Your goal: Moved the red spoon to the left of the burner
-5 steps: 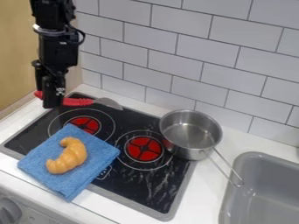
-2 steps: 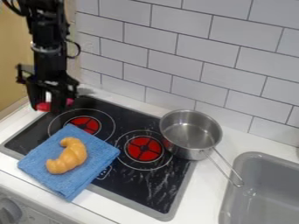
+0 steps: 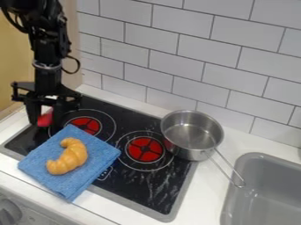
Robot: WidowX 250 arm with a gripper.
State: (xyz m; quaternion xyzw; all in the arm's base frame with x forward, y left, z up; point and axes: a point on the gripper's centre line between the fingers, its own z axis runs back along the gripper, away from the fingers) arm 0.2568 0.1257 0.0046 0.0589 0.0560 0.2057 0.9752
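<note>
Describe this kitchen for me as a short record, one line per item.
robot: black arm at the upper left, hanging down over the stove
end effector: the end effector is beside the wall-side burner, on the picture's left
spoon: red spoon, partly hidden at the end effector
stove: black flat top, burners with red centers
cloth: blue, folded cloth over the stove's front left edge
food: croissant on the cloth
pot: metal pot, its handle pointing toward the sink
sink: gray basin, lower right
</note>
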